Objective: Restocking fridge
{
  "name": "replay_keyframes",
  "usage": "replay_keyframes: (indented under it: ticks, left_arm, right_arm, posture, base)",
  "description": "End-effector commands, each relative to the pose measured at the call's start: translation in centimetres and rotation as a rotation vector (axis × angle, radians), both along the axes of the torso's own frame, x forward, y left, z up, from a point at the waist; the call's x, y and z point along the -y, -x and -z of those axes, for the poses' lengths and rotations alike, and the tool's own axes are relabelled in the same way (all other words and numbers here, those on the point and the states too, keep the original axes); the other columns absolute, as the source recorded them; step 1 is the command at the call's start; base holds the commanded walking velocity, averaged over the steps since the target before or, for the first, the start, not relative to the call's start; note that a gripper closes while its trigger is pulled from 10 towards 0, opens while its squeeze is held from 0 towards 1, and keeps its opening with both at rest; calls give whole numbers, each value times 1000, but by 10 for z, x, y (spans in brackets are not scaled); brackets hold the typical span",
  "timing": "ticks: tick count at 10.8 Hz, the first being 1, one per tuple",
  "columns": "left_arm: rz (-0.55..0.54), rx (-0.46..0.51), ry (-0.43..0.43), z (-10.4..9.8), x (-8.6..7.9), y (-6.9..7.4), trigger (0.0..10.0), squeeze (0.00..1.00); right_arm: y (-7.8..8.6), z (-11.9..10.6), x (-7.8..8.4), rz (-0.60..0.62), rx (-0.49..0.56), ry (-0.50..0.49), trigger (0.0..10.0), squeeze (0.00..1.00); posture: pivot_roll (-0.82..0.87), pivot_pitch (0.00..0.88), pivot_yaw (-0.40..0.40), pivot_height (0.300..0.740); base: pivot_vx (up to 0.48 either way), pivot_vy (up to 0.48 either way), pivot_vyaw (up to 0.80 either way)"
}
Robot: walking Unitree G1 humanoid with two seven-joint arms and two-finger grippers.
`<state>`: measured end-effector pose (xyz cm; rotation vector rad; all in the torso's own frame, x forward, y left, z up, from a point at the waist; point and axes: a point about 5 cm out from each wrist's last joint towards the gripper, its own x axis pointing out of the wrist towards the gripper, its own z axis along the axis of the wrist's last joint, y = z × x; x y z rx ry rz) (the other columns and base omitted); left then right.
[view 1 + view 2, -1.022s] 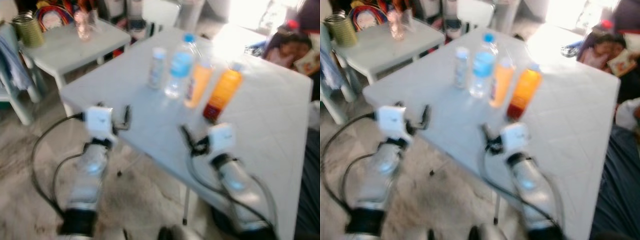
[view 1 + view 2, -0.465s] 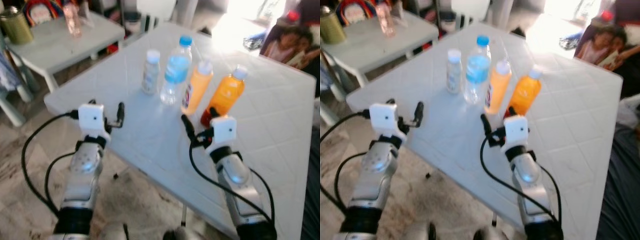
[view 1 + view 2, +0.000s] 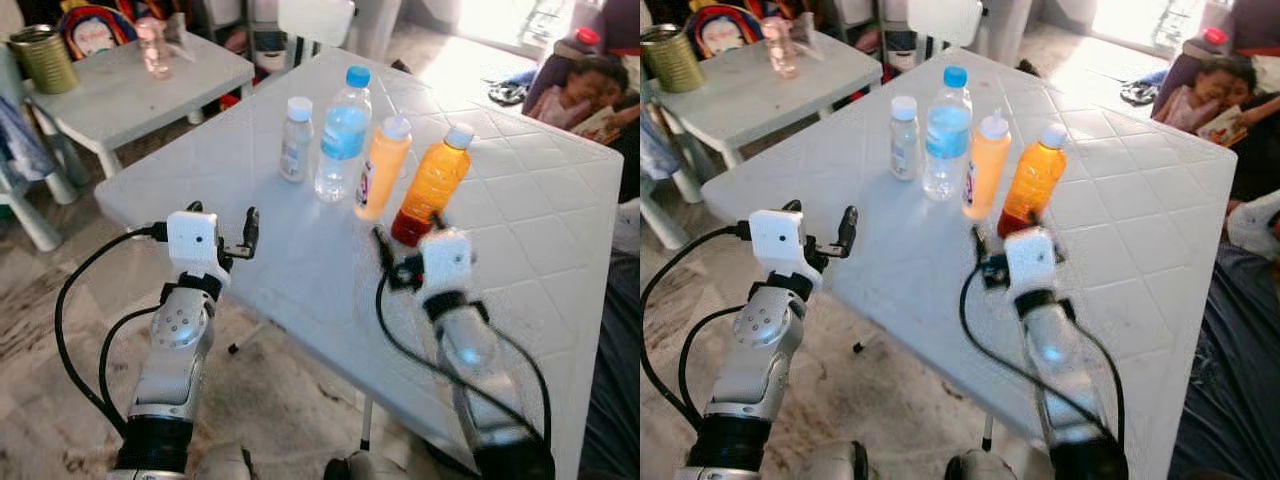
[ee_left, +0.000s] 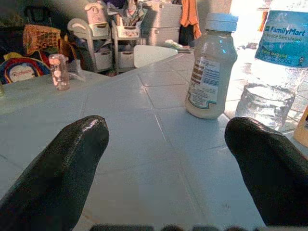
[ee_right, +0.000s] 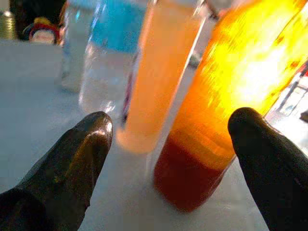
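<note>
Four bottles stand in a row on the white table (image 3: 300, 270): a small milky bottle (image 3: 295, 140), a blue-capped water bottle (image 3: 341, 135), a pale orange bottle (image 3: 381, 168) and an orange-red juice bottle (image 3: 432, 186). My right gripper (image 3: 408, 238) is open just in front of the juice bottle's base. In the right wrist view the juice bottle (image 5: 226, 110) stands just beyond the spread fingertips (image 5: 72, 163), nearer one of them. My left gripper (image 3: 222, 218) hovers open over the table's near left edge, facing the milky bottle (image 4: 210, 67) from a distance.
A low white side table (image 3: 130, 95) at the far left carries a tin can (image 3: 45, 60) and a pink glass (image 3: 152, 45). People sit at the far right (image 3: 580, 85). A white chair (image 3: 315, 20) stands behind the table. Bare floor lies below the table's near edge.
The picture has shifted and sharpened as the camera moved. My right gripper has edged closer to the juice bottle's base. The left gripper keeps its place near the table edge.
</note>
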<state>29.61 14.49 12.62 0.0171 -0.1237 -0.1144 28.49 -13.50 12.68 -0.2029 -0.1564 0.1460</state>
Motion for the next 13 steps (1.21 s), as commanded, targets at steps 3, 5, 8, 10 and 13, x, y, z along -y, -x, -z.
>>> replay_keyframes:
  ticks: [3, 5, 8, 10, 13]
  left_arm:
    - [4, 4, 0, -1, 2, -1, 10000, 0]
    - [2, 6, 7, -1, 3, -1, 10000, 0]
    - [10, 0, 5, -1, 5, -1, 10000, 0]
    - [11, -4, 5, 0, 5, -1, 10000, 0]
    - [20, -8, 3, 1, 9, -2, 10000, 0]
  right_arm:
    - [-12, -48, 15, 72, 195, -13, 10000, 0]
    - [-12, -59, 7, 55, 223, -34, 10000, 0]
    - [-22, -90, 24, 143, 326, -59, 10000, 0]
    - [-36, -94, 30, 122, 283, -102, 10000, 0]
    - [-49, -94, 24, 63, 225, -142, 3804, 0]
  posture:
    - [32, 99, -67, 740]
    - [29, 96, -71, 740]
    - [31, 98, -69, 740]
    - [34, 98, -71, 740]
    - [38, 97, -71, 740]
  base:
    - [0, 0, 0]
    - [0, 0, 0]
    - [0, 0, 0]
    - [0, 0, 0]
    - [0, 0, 0]
